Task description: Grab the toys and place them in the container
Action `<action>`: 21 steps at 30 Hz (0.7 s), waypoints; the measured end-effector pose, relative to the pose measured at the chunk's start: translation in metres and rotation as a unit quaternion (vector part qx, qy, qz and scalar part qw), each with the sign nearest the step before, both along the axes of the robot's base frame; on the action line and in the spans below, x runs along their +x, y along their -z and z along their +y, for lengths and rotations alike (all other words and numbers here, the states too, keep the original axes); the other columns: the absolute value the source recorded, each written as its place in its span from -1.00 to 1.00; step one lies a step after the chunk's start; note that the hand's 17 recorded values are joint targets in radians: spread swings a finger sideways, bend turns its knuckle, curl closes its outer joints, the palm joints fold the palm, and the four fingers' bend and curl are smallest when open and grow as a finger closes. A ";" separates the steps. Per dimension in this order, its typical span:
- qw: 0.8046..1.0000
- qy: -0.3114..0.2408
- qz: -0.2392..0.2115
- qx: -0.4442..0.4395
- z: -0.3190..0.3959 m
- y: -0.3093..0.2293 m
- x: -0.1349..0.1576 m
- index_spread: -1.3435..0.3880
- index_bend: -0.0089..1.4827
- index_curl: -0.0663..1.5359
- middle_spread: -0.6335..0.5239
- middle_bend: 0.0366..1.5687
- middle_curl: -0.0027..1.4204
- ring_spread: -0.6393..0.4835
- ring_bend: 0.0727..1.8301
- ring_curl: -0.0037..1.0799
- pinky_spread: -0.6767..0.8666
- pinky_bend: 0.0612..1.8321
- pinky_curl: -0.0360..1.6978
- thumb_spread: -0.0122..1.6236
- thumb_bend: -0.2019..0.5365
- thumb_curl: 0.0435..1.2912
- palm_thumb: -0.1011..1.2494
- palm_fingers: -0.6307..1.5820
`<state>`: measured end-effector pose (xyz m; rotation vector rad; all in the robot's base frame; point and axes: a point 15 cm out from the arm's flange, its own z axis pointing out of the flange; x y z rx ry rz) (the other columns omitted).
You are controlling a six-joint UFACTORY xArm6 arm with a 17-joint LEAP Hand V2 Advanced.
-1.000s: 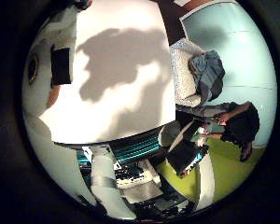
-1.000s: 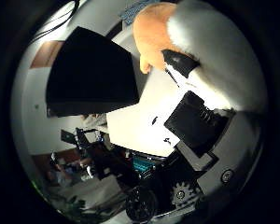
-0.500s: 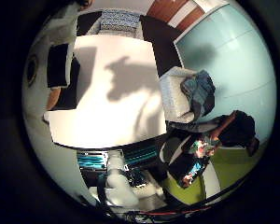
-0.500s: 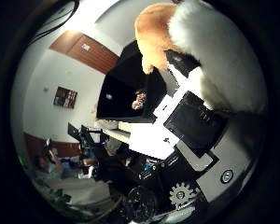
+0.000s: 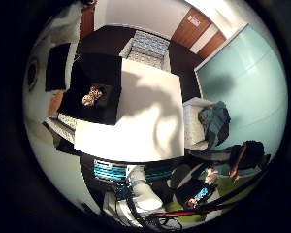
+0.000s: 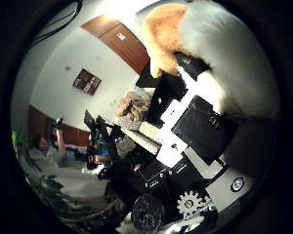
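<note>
The worktop [image 5: 150, 121] is white and lies far below the palm, with the black container [image 5: 94, 90] set at one edge of it. One small brown toy [image 5: 92, 95] already lies inside the container; it is too small to tell what it is.

Close against the palm is a plush toy [image 6: 219, 53], white with an orange part, filling much of the thumb-side view. The hand [image 6: 200, 129] has its black and white parts pressed up against it, and a black finger part [image 6: 193, 62] lies across the fur where orange meets white. The fingers appear curled round the plush and carrying it, though the full wrap is out of sight, so the grip is judged from the closeness and the height above the worktop.

By its fur and rounded bulk, the plush is likely light, soft and squashy. It should give under pressure rather than slip, so a moderate squeeze round the body is enough, and there is little risk of damage. The thick middle, where it seems held now, is the best place to hold it; a thin limb or ear would let it swing and sag.

The container is open at the top and looks roomy, so a soft toy can probably be dropped in from above without harm. It should fall beside the small brown toy rather than bounce out.
</note>
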<state>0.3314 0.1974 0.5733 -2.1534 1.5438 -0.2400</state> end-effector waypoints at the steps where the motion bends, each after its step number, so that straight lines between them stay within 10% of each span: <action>1: 1.000 -0.005 -0.003 -0.001 0.006 0.001 0.002 0.24 0.34 0.31 -0.22 0.54 0.30 -0.33 0.38 0.60 -0.41 0.24 0.38 0.14 -0.50 0.14 0.70 0.53; 17: 0.997 -0.064 -0.021 -0.035 0.083 0.036 0.036 0.22 0.31 0.35 -0.24 0.52 0.34 -0.35 0.35 0.66 -0.43 0.22 0.39 0.18 -0.54 0.12 0.53 0.51; 21: 0.997 -0.064 -0.030 -0.029 0.086 0.036 0.043 0.19 -0.09 0.27 -0.25 0.40 0.25 -0.37 0.30 0.48 -0.55 0.08 0.23 0.12 -0.57 0.06 0.32 0.37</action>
